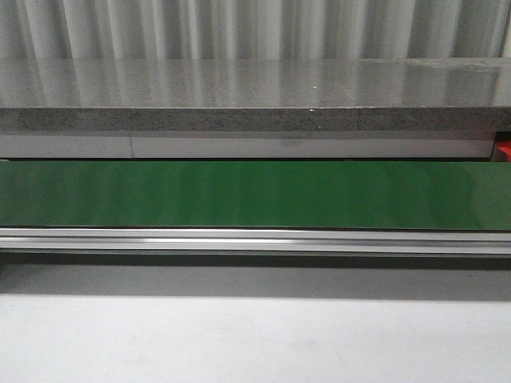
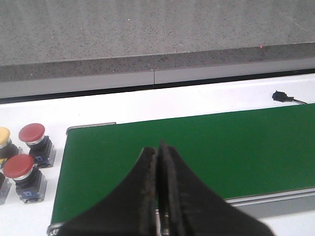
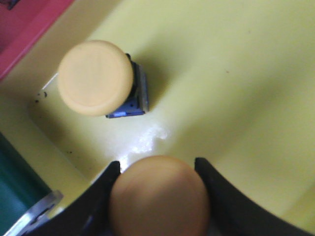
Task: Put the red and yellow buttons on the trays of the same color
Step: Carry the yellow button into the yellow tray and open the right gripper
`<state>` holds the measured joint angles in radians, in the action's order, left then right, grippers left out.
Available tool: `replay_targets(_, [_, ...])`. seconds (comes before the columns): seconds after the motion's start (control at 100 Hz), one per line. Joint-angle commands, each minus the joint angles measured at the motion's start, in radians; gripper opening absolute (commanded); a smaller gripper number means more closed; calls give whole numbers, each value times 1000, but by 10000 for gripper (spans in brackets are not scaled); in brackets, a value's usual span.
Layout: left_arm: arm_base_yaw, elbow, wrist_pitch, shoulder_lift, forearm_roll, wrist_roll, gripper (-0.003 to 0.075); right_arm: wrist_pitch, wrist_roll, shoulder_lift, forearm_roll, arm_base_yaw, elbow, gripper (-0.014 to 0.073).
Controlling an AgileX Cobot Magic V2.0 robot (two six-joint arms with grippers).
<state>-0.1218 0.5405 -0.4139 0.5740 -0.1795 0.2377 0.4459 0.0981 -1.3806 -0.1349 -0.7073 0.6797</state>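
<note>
The right gripper (image 3: 157, 196) was clenched on a yellow button (image 3: 158, 196), its dark fingers (image 3: 221, 196) flanking the cap, held over the yellow tray (image 3: 236, 73). A second yellow button (image 3: 96, 77) stood on that tray floor nearby, apart from the fingers. The left gripper (image 2: 158, 196) was closed and empty above the green belt (image 2: 221, 147); two red buttons (image 2: 32, 133) stood beside the belt's end.

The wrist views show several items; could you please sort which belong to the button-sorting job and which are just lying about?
Part of the job:
- yellow button held by right gripper
- yellow button in yellow tray
- red buttons
- red tray

Just there:
- green belt
- black cable plug
- closed, empty left gripper
</note>
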Motion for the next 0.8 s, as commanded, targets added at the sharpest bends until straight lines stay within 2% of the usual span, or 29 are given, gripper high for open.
replay_targets(0.0, [1, 27, 71, 0, -8, -9, -20, -60, 8, -19, -1, -10, 21, 90])
replay_targets(0.79, [1, 27, 71, 0, -8, -9, -20, -146, 10, -37, 0, -10, 21, 90])
